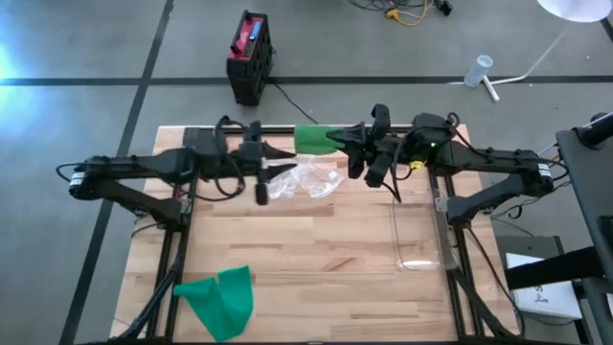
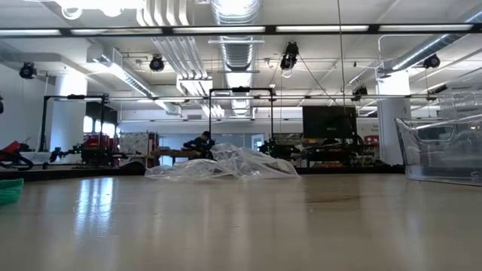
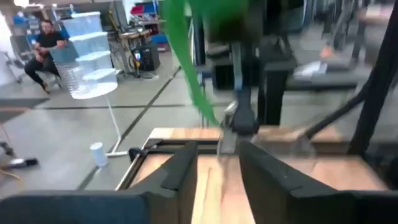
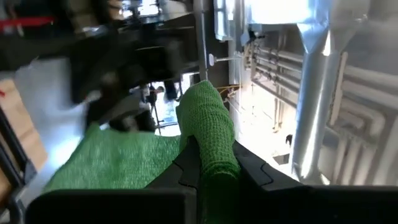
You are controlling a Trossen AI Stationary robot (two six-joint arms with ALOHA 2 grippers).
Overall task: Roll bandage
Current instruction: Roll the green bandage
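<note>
A: Right up close in the right wrist view, the right gripper [image 4: 210, 163] is clenched on a green bandage [image 4: 208, 134], the knitted strip bunched between its dark fingers [image 4: 186, 163].

B: And from above, the bandage [image 1: 314, 138] hangs in the air over the far edge of the table [image 1: 316, 259], between the two arms.

A: The left gripper [image 1: 284, 160] faces it from just beside, jaws parted and released, nothing in them.

B: Crumpled clear plastic wrap [image 1: 308, 179] lies on the wood right under both grippers.

A: A second green bandage piece [image 1: 218, 299] sits at the near left corner, well apart.

B: Clear plastic container [image 1: 418, 230] over on the right side.
</note>
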